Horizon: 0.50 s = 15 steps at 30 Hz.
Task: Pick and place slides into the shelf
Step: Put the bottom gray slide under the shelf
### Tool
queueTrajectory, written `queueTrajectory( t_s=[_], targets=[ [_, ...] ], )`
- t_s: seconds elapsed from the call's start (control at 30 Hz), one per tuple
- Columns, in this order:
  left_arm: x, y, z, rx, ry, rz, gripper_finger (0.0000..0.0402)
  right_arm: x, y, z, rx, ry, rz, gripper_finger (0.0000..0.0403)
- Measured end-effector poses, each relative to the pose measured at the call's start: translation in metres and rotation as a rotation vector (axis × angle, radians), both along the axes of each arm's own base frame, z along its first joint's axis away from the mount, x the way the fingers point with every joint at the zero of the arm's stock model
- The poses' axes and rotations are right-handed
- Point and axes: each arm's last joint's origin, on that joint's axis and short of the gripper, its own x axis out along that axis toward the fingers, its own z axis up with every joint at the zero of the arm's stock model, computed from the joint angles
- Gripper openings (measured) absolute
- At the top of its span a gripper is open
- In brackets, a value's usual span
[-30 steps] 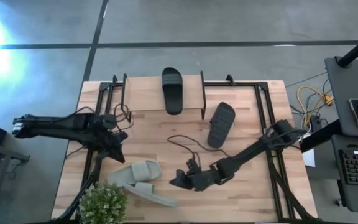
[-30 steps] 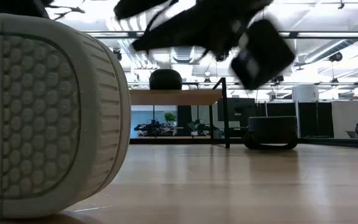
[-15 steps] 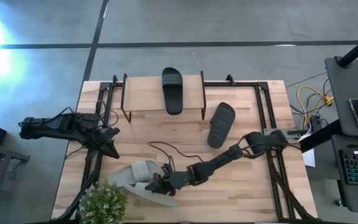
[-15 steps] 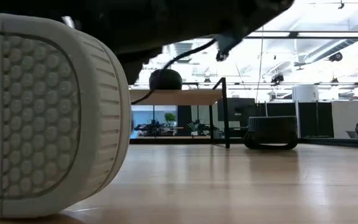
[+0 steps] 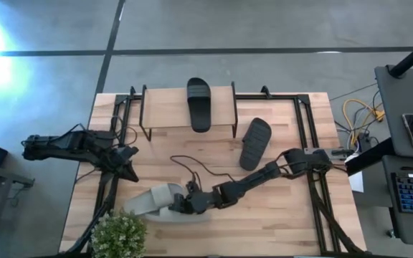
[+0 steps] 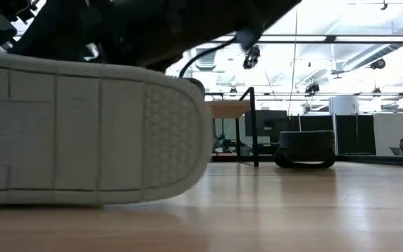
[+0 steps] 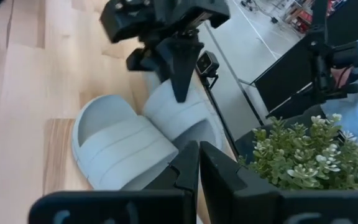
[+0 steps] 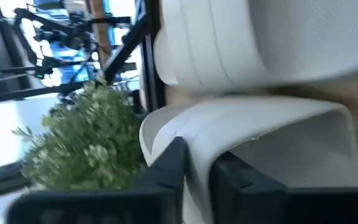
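Two light grey slides lie near the table's near-left corner. One (image 5: 153, 199) (image 7: 120, 149) rests flat on its sole. The other (image 6: 82, 133) (image 7: 179, 115) sits under my right gripper (image 5: 181, 206) (image 8: 197, 171), which is shut on it. One black slide (image 5: 199, 104) lies on the shelf's plank top (image 5: 163, 107) at the far edge. The second black slide (image 5: 254, 143) (image 6: 305, 149) rests sole-up on the table right of the shelf. My left gripper (image 5: 130, 172) (image 7: 197, 168) hovers shut, left of the grey pair. My right gripper pinches the nearer grey slide by its strap, which passes between the two fingers (image 8: 166, 165). The fingers come from above and from the table's right, slanting down. The slide is tipped, its treaded sole (image 6: 173, 119) facing the near edge. Whether it is clear of the table cannot be told.
A potted plant (image 5: 119, 235) (image 8: 86, 143) stands at the near-left corner, close beside the grey slides. Black rails run along the table's left (image 5: 110, 186) and right (image 5: 314, 193) sides. A loose cable (image 5: 206, 172) trails over the tabletop behind the right gripper.
My right gripper has travelled toward the table's left edge, from mid-table onto the grey slides, and has come down on the nearer one. That slide has turned and tipped: the low view now shows its sole long and low instead of end-on and tall.
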Motion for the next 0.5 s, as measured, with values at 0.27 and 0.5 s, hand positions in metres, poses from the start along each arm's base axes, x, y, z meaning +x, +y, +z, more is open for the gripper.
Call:
queueTrajectory(
  t_s=[0.27, 0.5],
  targets=[
    [0.000, 0.000, 0.000, -0.006, 0.003, 0.008, 0.0000, -0.043, 0.020, 0.042, -0.119, 0.233, 0.033, 0.0014],
    [0.001, 0.001, 0.000, 0.009, 0.008, 0.039, 0.0000, -0.126, 0.015, 0.093, -0.307, 0.477, -0.416, 0.0013]
  ],
)
